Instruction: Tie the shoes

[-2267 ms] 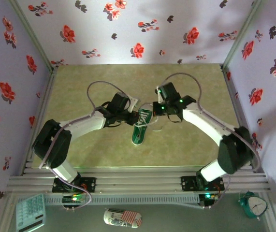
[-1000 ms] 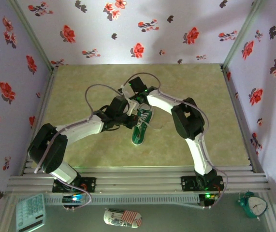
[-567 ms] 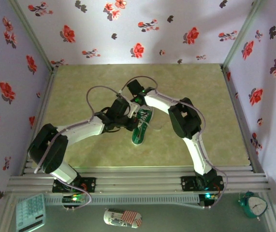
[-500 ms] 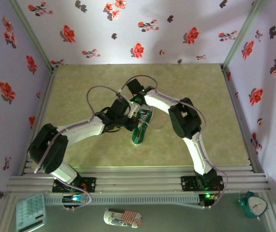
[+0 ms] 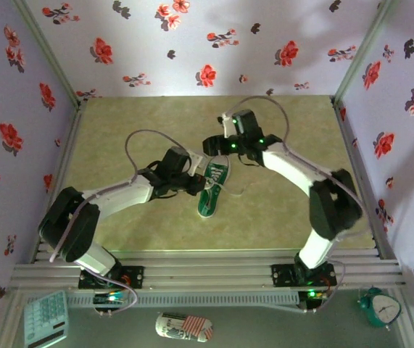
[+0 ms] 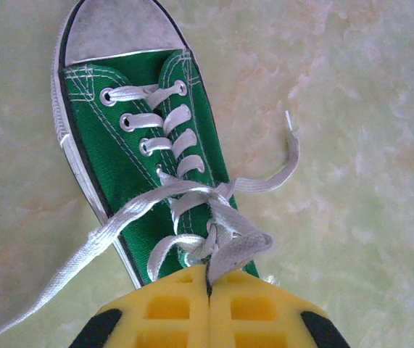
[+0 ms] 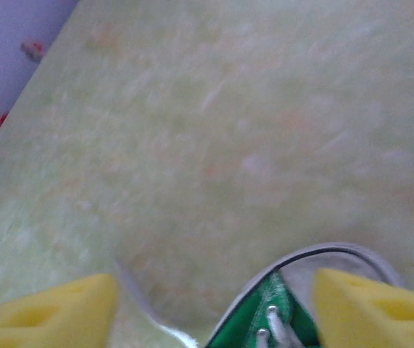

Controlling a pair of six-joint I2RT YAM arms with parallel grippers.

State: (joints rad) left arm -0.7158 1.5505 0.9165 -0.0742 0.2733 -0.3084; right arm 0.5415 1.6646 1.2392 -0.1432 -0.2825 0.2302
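The green canvas sneaker [image 6: 130, 159], with white toe cap and sole, has its loosely knotted white laces [image 6: 192, 190] pinched in the closed left fingers [image 6: 167, 312]; the right fingers [image 7: 47, 308] stand wide apart.

Overhead view facing down, wrist views close, all sharing sneaker [image 6: 134, 167]

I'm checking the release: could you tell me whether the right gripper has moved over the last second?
Yes. In the top view the right gripper has swung rightward, from left of the sneaker's heel end to just behind it, jaws open.
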